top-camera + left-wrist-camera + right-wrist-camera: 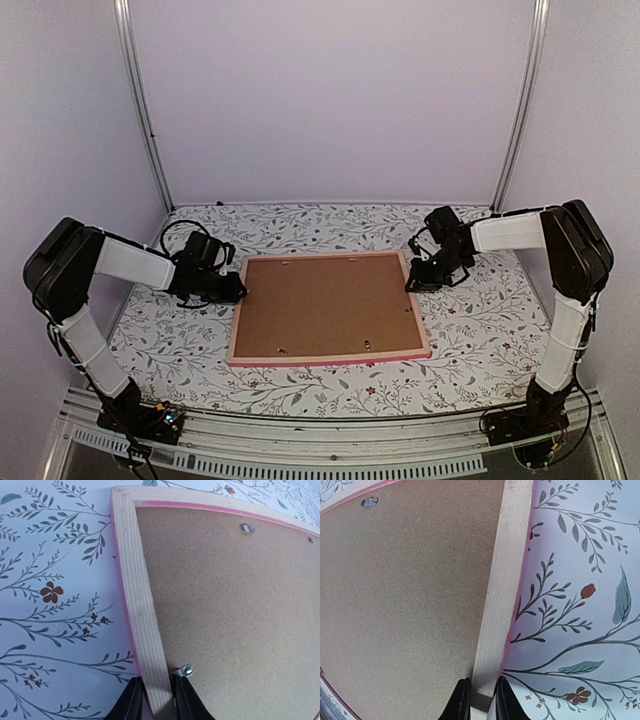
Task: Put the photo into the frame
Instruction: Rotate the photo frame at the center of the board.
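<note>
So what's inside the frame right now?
A plain brown backing board fills the frame, with small metal tabs at its edges. Anything beneath the board is covered.

Board: brown backing board [325, 305], flat at the middle of my table.
Tabs: small metal tabs [185, 670] on the board, close to its edges.
Table [480, 340]: white cloth, grey sprigs, red flowers.
Walls [330, 100]: plain white, on three sides of me.
Posts [143, 110]: two metal ones, at the far corners.
Rail [330, 455]: slotted metal, along my near edge.
</note>
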